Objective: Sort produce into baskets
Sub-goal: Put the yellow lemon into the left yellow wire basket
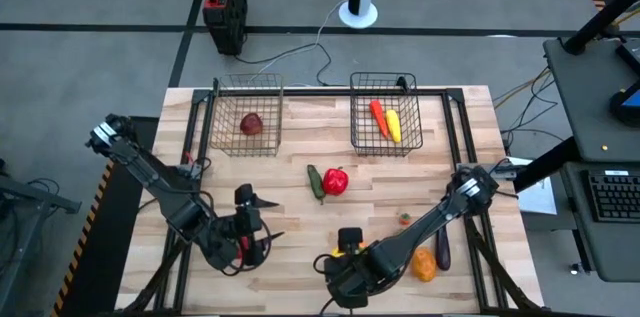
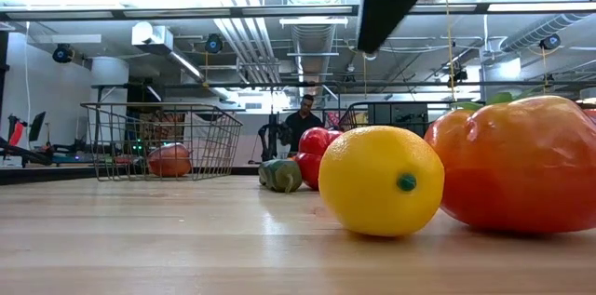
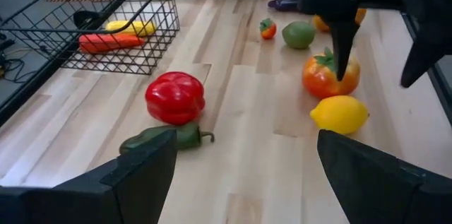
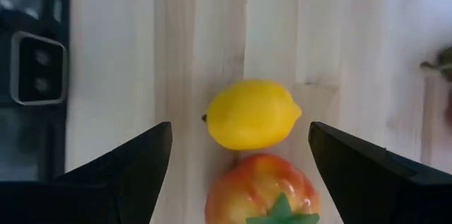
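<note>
On the wooden table lie a lemon (image 4: 251, 114) and a tomato (image 4: 263, 189), side by side near the front edge. My right gripper (image 4: 240, 131) hangs open above them, pointing down, a finger on either side of the lemon and clear of it. My left gripper (image 3: 247, 139) stands open and holds nothing, raised over the table's left front and aimed at a red pepper (image 3: 175, 97) and a green pepper (image 3: 169, 138) at mid-table. The left basket (image 1: 245, 117) holds a red piece (image 1: 251, 124). The right basket (image 1: 385, 117) holds a carrot (image 1: 378, 115) and a yellow piece (image 1: 393, 125).
A lime (image 3: 299, 34), a small red piece (image 3: 268, 28), an orange (image 1: 424, 265) and a purple eggplant (image 1: 442, 247) lie at the table's right front. A red-and-black box (image 1: 224, 2) stands on the floor beyond the table. A person (image 2: 305, 118) is far behind.
</note>
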You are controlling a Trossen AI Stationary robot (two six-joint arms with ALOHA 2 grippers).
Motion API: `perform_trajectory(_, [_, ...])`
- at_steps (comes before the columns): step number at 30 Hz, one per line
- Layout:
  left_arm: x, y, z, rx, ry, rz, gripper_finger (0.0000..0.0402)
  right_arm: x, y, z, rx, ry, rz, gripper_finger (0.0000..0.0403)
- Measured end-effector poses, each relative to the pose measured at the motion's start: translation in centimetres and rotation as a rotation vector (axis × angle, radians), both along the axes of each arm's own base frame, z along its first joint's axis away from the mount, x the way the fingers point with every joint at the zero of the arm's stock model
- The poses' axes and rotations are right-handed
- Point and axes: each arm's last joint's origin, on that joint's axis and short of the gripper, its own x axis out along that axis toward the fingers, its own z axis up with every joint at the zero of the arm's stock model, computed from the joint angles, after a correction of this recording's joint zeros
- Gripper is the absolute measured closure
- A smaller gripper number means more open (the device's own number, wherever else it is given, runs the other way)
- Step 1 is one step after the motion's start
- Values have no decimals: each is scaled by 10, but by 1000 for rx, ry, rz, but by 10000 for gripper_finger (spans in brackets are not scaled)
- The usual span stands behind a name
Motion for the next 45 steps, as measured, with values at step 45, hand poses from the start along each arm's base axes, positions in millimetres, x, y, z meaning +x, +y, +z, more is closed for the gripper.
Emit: perform_trajectory(45, [0, -2, 3, -13, -14, 0, 80, 27, -22, -54, -48, 144, 66, 50])
